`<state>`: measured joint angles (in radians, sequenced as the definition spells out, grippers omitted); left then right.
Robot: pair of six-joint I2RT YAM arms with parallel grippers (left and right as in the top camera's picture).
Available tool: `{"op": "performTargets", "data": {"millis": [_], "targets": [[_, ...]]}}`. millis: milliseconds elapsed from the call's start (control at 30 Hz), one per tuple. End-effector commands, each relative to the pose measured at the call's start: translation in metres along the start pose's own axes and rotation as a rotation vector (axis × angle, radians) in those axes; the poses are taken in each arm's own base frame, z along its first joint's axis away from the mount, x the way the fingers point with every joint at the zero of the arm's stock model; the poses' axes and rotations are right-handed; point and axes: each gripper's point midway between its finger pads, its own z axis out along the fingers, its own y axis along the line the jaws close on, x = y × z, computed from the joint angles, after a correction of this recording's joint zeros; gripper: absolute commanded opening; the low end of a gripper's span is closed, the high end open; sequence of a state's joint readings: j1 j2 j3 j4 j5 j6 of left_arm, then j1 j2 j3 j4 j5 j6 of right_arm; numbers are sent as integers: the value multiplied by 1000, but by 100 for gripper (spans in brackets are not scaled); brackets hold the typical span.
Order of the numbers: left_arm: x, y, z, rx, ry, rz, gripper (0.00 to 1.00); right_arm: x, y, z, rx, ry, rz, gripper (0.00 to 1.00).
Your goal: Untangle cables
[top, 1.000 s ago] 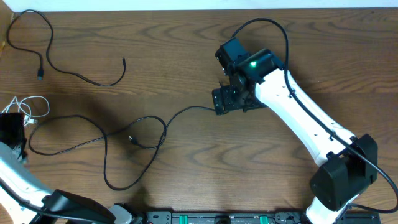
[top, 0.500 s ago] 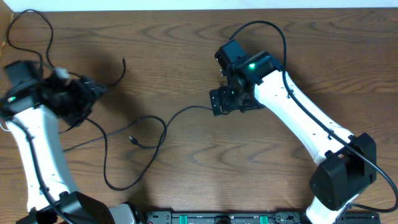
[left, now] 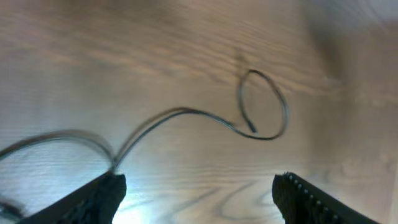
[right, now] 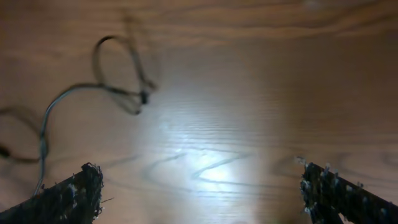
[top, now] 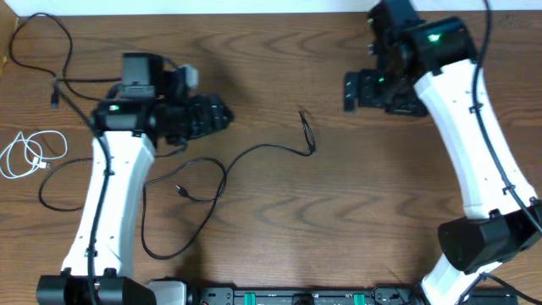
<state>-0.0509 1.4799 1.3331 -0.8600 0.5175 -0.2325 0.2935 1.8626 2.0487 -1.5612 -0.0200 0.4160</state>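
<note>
A long black cable runs across the middle of the table. It loops at the left and its right end hooks upward. My left gripper is open above the table, just up and left of that cable. In the left wrist view the cable's curled end lies ahead of the empty gripper. My right gripper is open up and right of the cable end, and nothing sits between its fingers. A second black cable lies far left, and a white cable is coiled at the left edge.
The left arm crosses over the left part of the cables. The right arm spans the right side of the wooden table. The arm bases and a black rail sit at the front edge.
The left arm has swung from the left edge toward the table's middle. The right gripper has moved up and right off the cable's end, which now lies bare and hooked.
</note>
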Motion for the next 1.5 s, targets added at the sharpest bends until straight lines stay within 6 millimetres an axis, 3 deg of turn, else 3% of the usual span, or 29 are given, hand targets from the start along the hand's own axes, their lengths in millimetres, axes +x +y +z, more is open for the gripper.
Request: {"op": "performTargets", "data": {"millis": [0,133,333,533,800,900,1167,1333,1467], "targets": [[5,-26,20,28,24,66,81,-12,-27,-7,48,-38,50,99],[13,-59,51,75,56,131,80,-21,-54,-8,105,-60,102,99],[28,-91,103,120,105,222,81,-27,-75,-10,160,-79,137,99],[45,-85,156,45,156,213,81,-27,-75,-10,160,-78,137,99],[61,-97,196,54,184,94,77,-27,-75,-10,160,-79,138,99],[64,-100,205,51,177,101,75,-27,-75,-10,159,-79,137,99],[60,-86,208,-48,129,108,38,-27,-75,-10,159,-79,138,99],[59,-78,206,-91,124,124,8,-27,-75,-10,159,-79,138,99],[56,-70,198,-123,118,112,8,-27,-75,-10,159,-79,138,99]]}}
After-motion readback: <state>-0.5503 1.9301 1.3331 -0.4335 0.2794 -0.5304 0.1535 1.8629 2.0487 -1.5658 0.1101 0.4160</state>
